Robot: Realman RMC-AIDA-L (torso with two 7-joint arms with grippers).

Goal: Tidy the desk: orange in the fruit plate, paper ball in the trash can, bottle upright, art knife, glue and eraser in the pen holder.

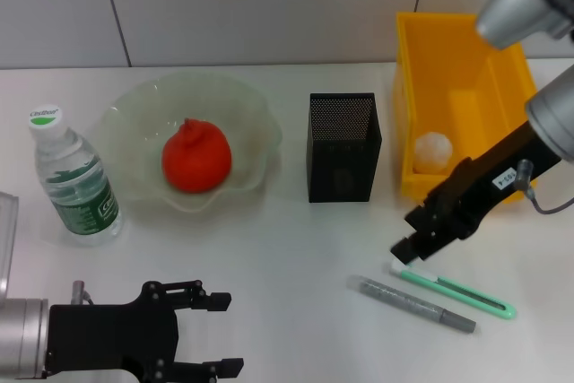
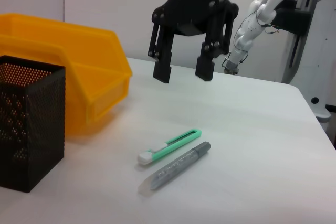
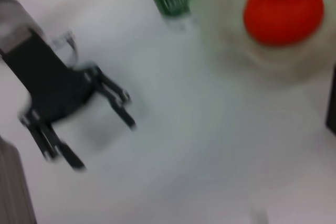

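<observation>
Head view: slim mint-green art knife (image 1: 459, 291), white-tipped.

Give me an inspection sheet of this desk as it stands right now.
Surface: white desk, wall behind.
Job's things: red-orange fruit in clear wavy glass plate; plastic water bottle upright; crumpled white paper ball in yellow plastic bin; green art knife and grey glue pen lying side by side before black mesh pen holder; eraser not seen.
Clutter: nothing seen.
Grippers: right gripper open, above the knife; left gripper open, at near edge.
Cables: thin one at right arm.
Surroundings: another white robot arm beyond the desk.
</observation>
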